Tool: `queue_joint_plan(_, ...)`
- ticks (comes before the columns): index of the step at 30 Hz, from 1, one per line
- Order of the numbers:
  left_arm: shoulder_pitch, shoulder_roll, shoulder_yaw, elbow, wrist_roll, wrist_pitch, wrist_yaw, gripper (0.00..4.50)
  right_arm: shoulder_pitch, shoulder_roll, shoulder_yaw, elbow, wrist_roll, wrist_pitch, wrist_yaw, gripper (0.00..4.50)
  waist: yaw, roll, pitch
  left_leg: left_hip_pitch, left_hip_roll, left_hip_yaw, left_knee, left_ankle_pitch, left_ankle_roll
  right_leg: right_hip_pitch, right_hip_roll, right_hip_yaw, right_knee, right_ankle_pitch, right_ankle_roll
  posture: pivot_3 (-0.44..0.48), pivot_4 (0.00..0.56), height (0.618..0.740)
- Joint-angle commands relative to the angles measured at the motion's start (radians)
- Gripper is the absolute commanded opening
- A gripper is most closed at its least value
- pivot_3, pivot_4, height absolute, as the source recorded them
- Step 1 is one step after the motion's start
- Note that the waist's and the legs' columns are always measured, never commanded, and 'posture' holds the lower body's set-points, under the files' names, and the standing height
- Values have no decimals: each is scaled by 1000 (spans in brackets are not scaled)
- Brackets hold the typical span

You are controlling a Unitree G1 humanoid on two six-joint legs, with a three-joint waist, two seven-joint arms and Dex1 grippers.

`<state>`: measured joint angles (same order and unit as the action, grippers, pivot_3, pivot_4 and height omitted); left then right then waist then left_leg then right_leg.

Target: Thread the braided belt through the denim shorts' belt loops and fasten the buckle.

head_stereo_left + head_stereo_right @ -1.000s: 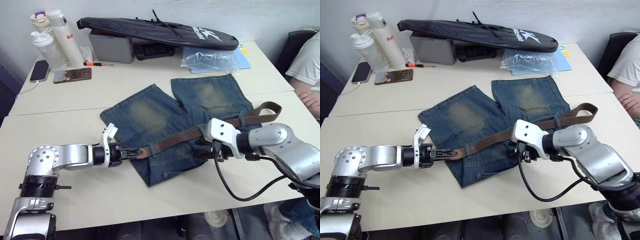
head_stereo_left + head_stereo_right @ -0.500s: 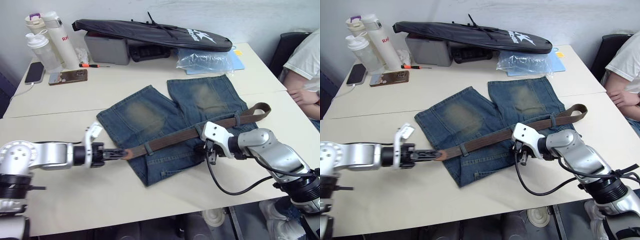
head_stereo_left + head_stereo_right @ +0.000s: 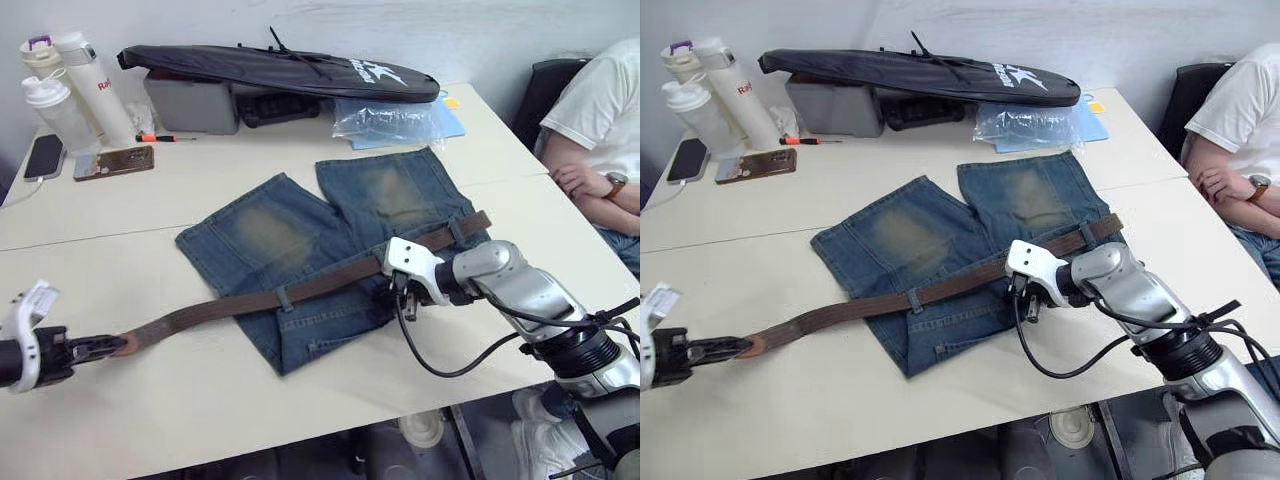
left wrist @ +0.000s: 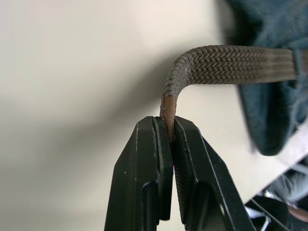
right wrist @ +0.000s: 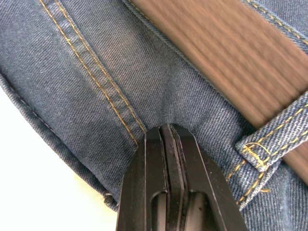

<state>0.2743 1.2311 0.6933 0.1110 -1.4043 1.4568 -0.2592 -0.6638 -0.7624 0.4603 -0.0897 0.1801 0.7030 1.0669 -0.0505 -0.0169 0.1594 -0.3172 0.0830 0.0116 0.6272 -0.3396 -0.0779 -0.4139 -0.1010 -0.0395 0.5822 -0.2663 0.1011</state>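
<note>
Braided belt lay across the denim shorts near the table's front edge, long axis running left–right, passing under belt loops; its tan end was clamped in the closed left gripper, well out toward the table's front-left corner; right gripper, fingers pressed shut, pinned the shorts' waistband beside a loop; further pull, by my reading, would run along the belt's axis — leftward, w/ the left arm nearer the free end.

Red letters "Ra" mark the white bottle.
</note>
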Motion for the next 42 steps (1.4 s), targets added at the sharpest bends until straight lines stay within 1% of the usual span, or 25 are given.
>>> queue_joint_plan(1,101,-29,171,-10,118,-9,-86,0,-11,32,50,60,-43,-24,33,107,-6,0,0,0,0,0,0,0,0,0,0,0,0,0,0,0,150,740)
queue_joint_plan(2,129,-38,213,12,149,-14,-106,0,-16,39,53,68,-49,-30,41,107,-8,0,0,0,0,0,0,0,0,0,0,0,0,-3,-5,0,150,740)
queue_joint_plan(3,146,-45,242,27,176,-16,-125,0,-20,45,54,74,-55,-34,48,107,-8,0,0,1,0,0,0,-1,-1,0,0,0,0,-3,-5,0,150,740)
queue_joint_plan(8,208,-68,307,18,282,-4,-205,0,-32,68,51,99,-80,-55,73,107,-9,1,0,3,0,-2,0,-2,-2,-1,2,0,2,-4,-7,0,150,740)
queue_joint_plan(15,197,-102,316,4,382,20,-234,0,-37,94,38,112,-102,-62,90,107,-13,-1,0,4,0,-2,0,-4,-2,-1,2,0,2,-4,-7,0,150,740)
queue_joint_plan(18,171,-113,312,-1,404,32,-247,0,-38,100,35,116,-110,-62,94,107,-13,0,0,4,0,-2,0,-5,-2,-2,3,0,3,-4,-8,0,150,740)
queue_joint_plan(22,178,-127,265,-95,438,12,-286,0,-35,102,28,110,-115,-59,97,107,-11,0,0,5,0,-2,0,-5,-3,-2,3,0,3,-4,-8,0,150,740)
queue_joint_plan(24,152,-135,265,-99,446,13,-295,937,-35,103,22,107,-116,-57,99,0,-10,0,0,5,0,-2,0,-5,-3,-2,3,0,3,-4,-8,0,150,740)
queue_joint_plan(25,132,-137,269,-87,464,1,-287,1277,-37,102,16,102,-112,-51,101,0,-11,1,0,5,0,-2,0,-6,-3,-2,3,0,3,-4,-8,0,150,740)
queue_joint_plan(26,115,-137,272,-74,483,-12,-280,1718,-39,100,11,98,-109,-46,105,0,-10,1,0,5,0,-2,0,-6,-3,-2,3,0,3,-4,-8,0,150,740)
queue_joint_plan(29,63,-119,285,-46,531,-38,-279,3164,-41,90,-9,75,-88,-37,128,0,-9,0,0,4,0,-3,0,-6,-3,-3,4,0,3,-4,-8,0,150,740)
queue_joint_plan(31,1,-110,300,-44,535,-36,-283,4126,-41,87,-30,54,-63,-17,144,0,-6,1,0,3,0,-3,0,-6,-3,-3,4,0,3,-4,-8,0,150,740)
queue_joint_plan(32,-30,-101,296,-80,520,-32,-298,4469,-43,79,-43,35,-47,0,156,0,-4,1,1,2,0,-3,0,-6,-3,-4,3,0,3,-4,-8,0,150,740)
queue_joint_plan(33,-51,-96,293,-106,512,-26,-310,4469,-45,72,-50,22,-37,13,164,0,-4,0,1,2,0,-3,0,-6,-3,-4,3,0,3,-4,-8,0,150,740)
queue_joint_plan(35,-121,-87,270,-184,455,8,-341,4469,-51,54,-72,-14,-7,46,185,0,-1,0,1,0,0,-3,0,-6,-3,-5,3,0,3,-4,-8,0,150,740)
queue_joint_plan(37,-216,-79,228,-268,387,38,-365,4469,-57,31,-89,-50,28,78,206,0,11,4,3,-2,-1,-3,1,-7,-3,-6,2,0,3,-4,-8,0,150,740)
queue_joint_plan(39,-324,-78,156,-348,318,45,-375,4469,-63,0,-106,-91,67,124,229,0,22,8,5,-2,-1,-2,1,-8,-3,-7,2,0,3,-2,-5,0,150,740)
queue_joint_plan(41,-441,-99,39,-441,266,19,-364,4469,-63,-27,-136,-130,107,173,231,0,24,10,7,-3,-1,-2,1,-8,-3,-8,2,0,3,3,5,0,150,740)
queue_joint_plan(42,-484,-111,-6,-471,255,9,-353,4469,-63,-34,-146,-141,119,189,228,0,24,12,7,-3,-1,-1,1,-8,-4,-8,2,0,3,3,5,0,150,740)
